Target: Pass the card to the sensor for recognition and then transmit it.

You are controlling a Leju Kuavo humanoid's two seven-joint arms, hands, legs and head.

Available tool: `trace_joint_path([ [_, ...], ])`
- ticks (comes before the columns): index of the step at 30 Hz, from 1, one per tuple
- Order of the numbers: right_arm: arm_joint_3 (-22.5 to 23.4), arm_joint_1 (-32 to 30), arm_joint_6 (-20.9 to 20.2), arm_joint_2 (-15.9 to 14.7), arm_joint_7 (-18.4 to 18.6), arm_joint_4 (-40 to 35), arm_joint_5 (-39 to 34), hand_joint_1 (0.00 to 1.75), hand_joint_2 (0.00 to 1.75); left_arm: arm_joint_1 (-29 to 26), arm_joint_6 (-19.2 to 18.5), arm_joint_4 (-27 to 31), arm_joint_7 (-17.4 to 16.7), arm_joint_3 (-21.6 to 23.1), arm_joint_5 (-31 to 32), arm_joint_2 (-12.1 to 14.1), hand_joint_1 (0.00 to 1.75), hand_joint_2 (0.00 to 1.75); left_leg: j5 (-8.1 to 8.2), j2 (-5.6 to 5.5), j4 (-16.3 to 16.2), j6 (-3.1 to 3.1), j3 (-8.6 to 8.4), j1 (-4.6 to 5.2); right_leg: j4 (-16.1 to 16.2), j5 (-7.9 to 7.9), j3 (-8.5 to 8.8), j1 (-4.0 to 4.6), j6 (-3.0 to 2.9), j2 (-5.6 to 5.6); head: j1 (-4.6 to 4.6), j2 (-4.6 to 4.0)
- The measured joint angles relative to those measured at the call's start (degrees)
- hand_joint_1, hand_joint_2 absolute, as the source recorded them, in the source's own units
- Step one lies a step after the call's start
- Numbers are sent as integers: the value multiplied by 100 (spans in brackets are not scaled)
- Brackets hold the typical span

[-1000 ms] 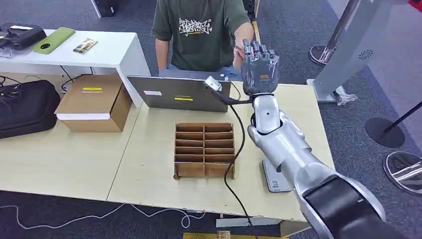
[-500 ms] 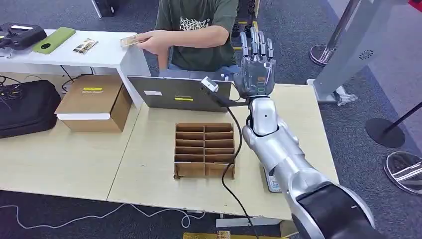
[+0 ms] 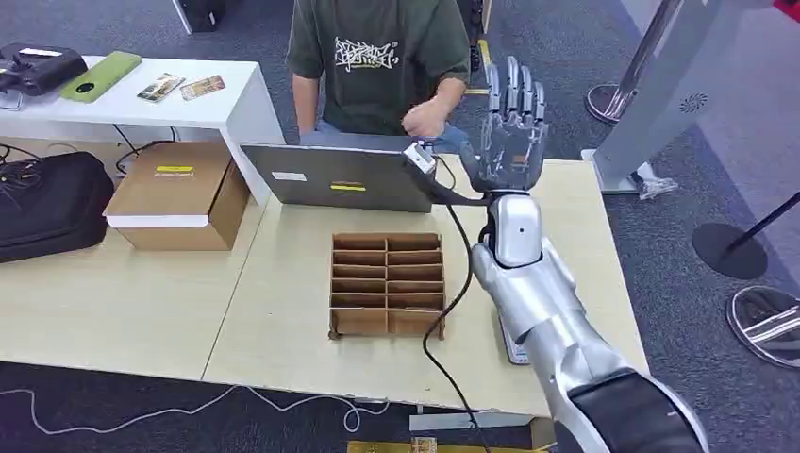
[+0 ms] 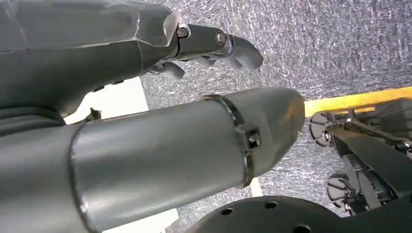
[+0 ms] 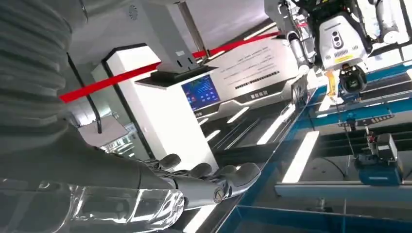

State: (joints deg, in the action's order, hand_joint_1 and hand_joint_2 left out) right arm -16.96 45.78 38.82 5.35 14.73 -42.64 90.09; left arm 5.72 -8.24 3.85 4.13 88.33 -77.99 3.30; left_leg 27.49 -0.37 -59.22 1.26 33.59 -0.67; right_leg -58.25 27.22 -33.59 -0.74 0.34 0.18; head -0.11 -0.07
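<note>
The right hand (image 3: 511, 142) stands raised at upper centre-right, fingers spread and holding nothing; the left hand (image 4: 145, 43) hangs loose, also holding nothing. Two cards (image 3: 181, 87) lie on the white worktop (image 3: 226, 104) at upper left. The handover looks done; next, it would need another card.

Wooden table (image 3: 123, 302) under divided tray (image 3: 388, 283), laptop (image 3: 340, 176), cardboard box (image 3: 179, 193).

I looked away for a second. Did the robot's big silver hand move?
Yes. The right hand has drifted rightward, away from the laptop and toward the table's right side, fingers now spread and holding nothing.
</note>
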Motion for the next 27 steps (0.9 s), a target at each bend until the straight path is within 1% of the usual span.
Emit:
trace_joint_path([
  [4,28,-303,0,-81,18,-418,-22,0,175,-18,-7,0,0,0,-94,0,0,0,0,-2,0,0,0,0,1,1,1,0,0,-3,0,0],
  [6,136,-607,0,-98,-98,-798,-57,0,175,-42,-13,0,2,0,-164,-2,0,0,1,-1,0,0,1,0,2,1,0,0,1,-2,0,0],
  [8,203,-909,0,-142,-94,-1159,-9,0,175,-55,-20,0,9,0,-206,-2,0,0,1,-1,0,-1,1,0,3,2,0,0,1,-3,0,0],
  [10,188,-1209,0,-265,130,-1520,2,0,175,-70,-44,0,9,0,-251,-2,0,0,3,-4,0,-3,4,1,5,2,0,0,1,-6,0,0],
  [12,83,-1430,0,-438,445,-1799,2,0,175,-87,-50,0,13,0,-286,-2,0,0,3,-3,0,-3,5,1,6,2,1,0,1,-6,0,0],
  [15,-111,-1744,2,-755,847,-2189,2,0,175,-103,-55,0,17,0,-332,-2,0,0,4,-1,0,-4,3,2,9,2,0,-1,2,-4,0,0],
  [19,-459,-2117,2,-1277,1531,-2588,2,0,175,-141,-55,0,22,-7,-396,-2,0,0,5,-6,0,-6,4,2,10,2,2,-1,2,-9,2,0],
  [24,-798,-2527,-18,-1900,2261,-3060,2,0,175,-158,-55,0,37,-7,-442,-4,0,0,6,-7,0,-7,6,2,10,2,2,-1,2,-10,0,0],
  [25,-864,-2584,-28,-1994,2350,-3145,2,0,175,-161,-55,0,39,-7,-448,-4,0,0,7,-7,0,-7,5,2,10,2,1,-1,2,-9,0,0],
  [27,-864,-2584,-28,-1994,2350,-3145,2,0,175,-161,-55,0,39,-7,-448,-4,0,0,7,-7,0,-7,5,2,10,2,1,-1,2,-9,0,0],
])
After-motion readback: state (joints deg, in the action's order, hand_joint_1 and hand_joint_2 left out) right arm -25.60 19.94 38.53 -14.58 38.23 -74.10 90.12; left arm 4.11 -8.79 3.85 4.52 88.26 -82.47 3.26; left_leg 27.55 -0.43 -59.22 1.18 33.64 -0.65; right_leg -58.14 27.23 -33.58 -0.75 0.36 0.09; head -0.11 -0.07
